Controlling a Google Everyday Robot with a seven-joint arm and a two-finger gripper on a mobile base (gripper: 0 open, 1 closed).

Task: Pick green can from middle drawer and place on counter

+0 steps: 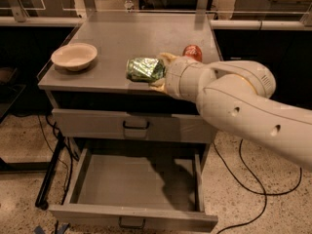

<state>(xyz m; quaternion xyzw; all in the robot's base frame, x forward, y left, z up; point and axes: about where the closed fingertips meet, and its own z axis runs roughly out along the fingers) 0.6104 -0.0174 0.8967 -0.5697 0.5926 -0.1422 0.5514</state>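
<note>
My gripper (157, 72) is shut on the green can (144, 69), which lies sideways in its grasp over the front part of the counter (122, 38), just above the surface. The white arm reaches in from the right. The middle drawer (134, 189) is pulled open below, and its inside shows nothing in it. The arm hides most of the orange-red can (192, 51).
A shallow beige bowl (74, 56) sits on the counter's left side. A shut grey drawer front (131, 126) with a dark handle lies between the counter and the open drawer. Black cables run over the floor on both sides of the cabinet.
</note>
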